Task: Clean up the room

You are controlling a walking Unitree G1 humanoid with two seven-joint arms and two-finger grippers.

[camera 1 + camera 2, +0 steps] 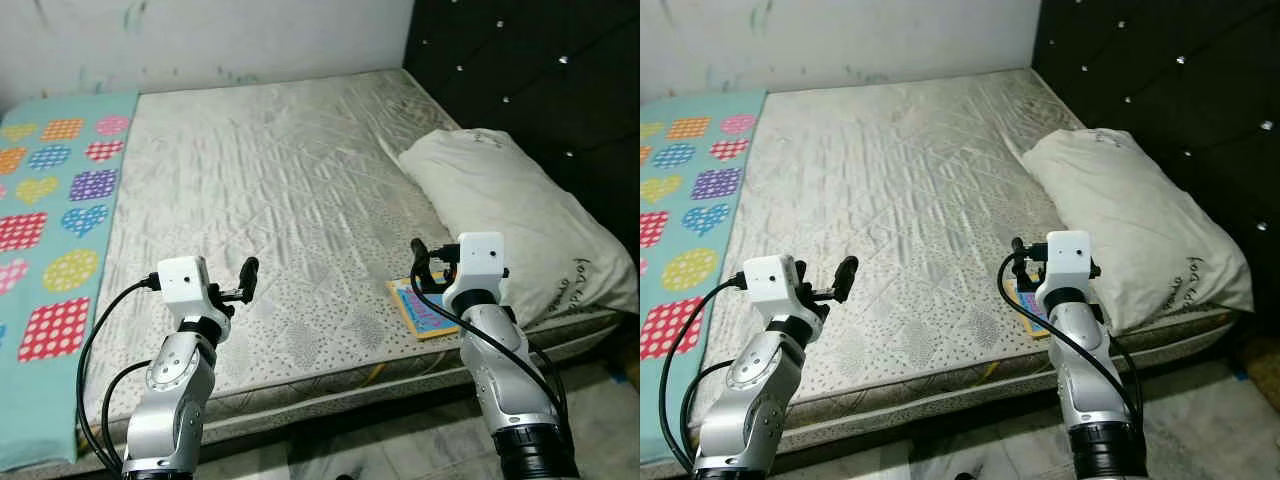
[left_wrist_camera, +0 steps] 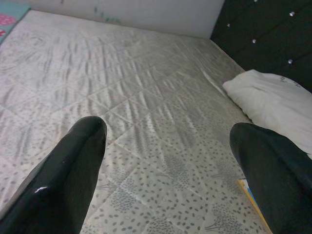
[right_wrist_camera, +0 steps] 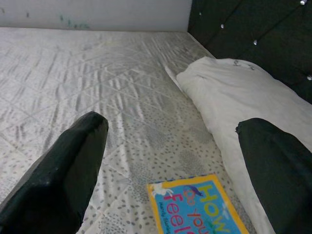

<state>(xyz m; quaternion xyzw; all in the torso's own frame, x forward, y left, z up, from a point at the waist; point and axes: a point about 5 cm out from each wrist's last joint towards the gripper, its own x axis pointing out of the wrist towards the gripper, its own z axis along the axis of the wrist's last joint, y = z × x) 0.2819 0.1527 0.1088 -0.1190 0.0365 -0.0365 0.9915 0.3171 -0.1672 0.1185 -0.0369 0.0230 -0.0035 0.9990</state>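
A thin book point(image 3: 195, 204) with a blue cover, yellow border and pink lettering lies flat on the mattress point(image 1: 280, 180) near its front right edge, beside a white pillow point(image 1: 520, 220). My right gripper point(image 1: 420, 265) hovers open well above the book's near-left corner, holding nothing. In the right wrist view the book lies below and between the two black fingers point(image 3: 73, 161). My left gripper point(image 1: 245, 280) is open and empty, raised over the front middle-left of the mattress. A corner of the book point(image 2: 251, 195) peeks in beside the left gripper's finger.
A teal blanket point(image 1: 50, 230) with coloured hearts covers the left strip of the bed. A black tufted headboard point(image 1: 540, 70) stands along the right side, a white wall behind. Tiled floor point(image 1: 400, 440) shows below the bed's front edge.
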